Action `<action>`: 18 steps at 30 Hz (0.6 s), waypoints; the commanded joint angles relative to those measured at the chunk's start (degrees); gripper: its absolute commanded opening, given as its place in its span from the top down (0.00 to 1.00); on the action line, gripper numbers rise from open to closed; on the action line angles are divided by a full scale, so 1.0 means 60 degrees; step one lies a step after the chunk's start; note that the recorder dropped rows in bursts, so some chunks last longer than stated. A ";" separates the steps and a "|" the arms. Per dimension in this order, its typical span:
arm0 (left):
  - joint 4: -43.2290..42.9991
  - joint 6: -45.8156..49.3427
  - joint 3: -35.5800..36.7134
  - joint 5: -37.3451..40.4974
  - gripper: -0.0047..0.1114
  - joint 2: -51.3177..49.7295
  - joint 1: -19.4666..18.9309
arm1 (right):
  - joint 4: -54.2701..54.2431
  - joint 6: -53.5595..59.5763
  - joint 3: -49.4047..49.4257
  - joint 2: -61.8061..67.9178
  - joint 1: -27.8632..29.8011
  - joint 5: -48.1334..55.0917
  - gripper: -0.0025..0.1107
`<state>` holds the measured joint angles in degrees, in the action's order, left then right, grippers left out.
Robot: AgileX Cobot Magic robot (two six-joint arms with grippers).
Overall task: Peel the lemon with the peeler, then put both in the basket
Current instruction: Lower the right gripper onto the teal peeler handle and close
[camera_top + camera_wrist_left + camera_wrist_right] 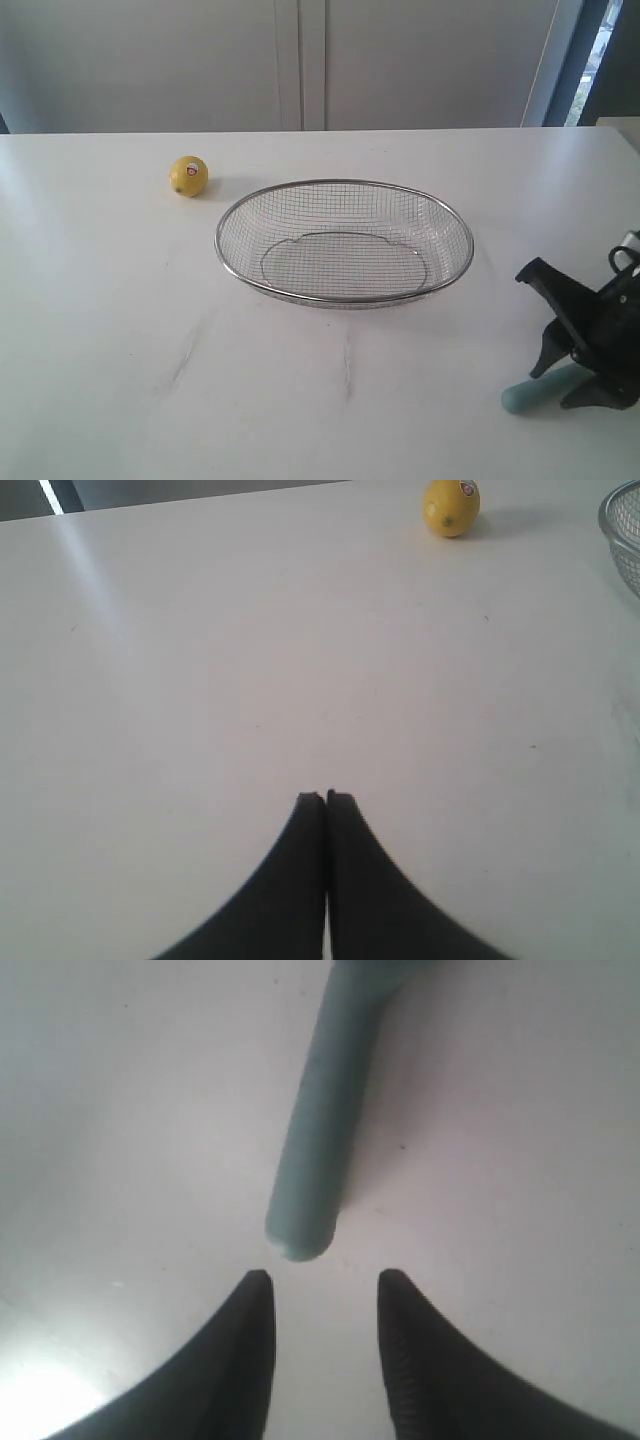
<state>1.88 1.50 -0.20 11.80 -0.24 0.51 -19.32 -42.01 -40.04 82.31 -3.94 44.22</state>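
Exterior view: find the lemon [188, 176] left of the wire basket [345, 183], apart; the peeler [533, 394] at the low right gripper [566, 380].
Left wrist view: left gripper [326, 798] pressed closed, empty, hovering, lemon [451, 507] well ahead.
Right wrist view: parted around nothing, peeler [320, 1140] end just ahead. Advance along the peeler, centre it, then squeeze.

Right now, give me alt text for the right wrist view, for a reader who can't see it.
The right gripper, open, faces the rounded end of the pale teal handle of the peeler, which lies on the white table just beyond the two dark fingertips, untouched. Its head is cut off by the frame.
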 commanded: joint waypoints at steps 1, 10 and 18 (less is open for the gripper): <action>0.0049 0.0003 0.0033 -0.0021 0.96 0.0040 0.0061 | 0.0070 -0.0945 -0.0035 0.0012 -0.0006 -0.0839 0.68; 0.0049 0.0003 0.0033 -0.0021 0.96 0.0040 0.0061 | 0.0162 -0.1030 -0.0035 0.0782 -0.0006 -0.0953 0.68; 0.0049 0.0003 0.0033 -0.0021 0.96 0.0040 0.0061 | 0.0248 -0.1030 -0.0035 0.1241 -0.0006 -0.1287 0.68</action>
<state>1.88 1.50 -0.20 11.80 -0.24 0.51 -18.57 -47.93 -40.04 88.90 -3.94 37.80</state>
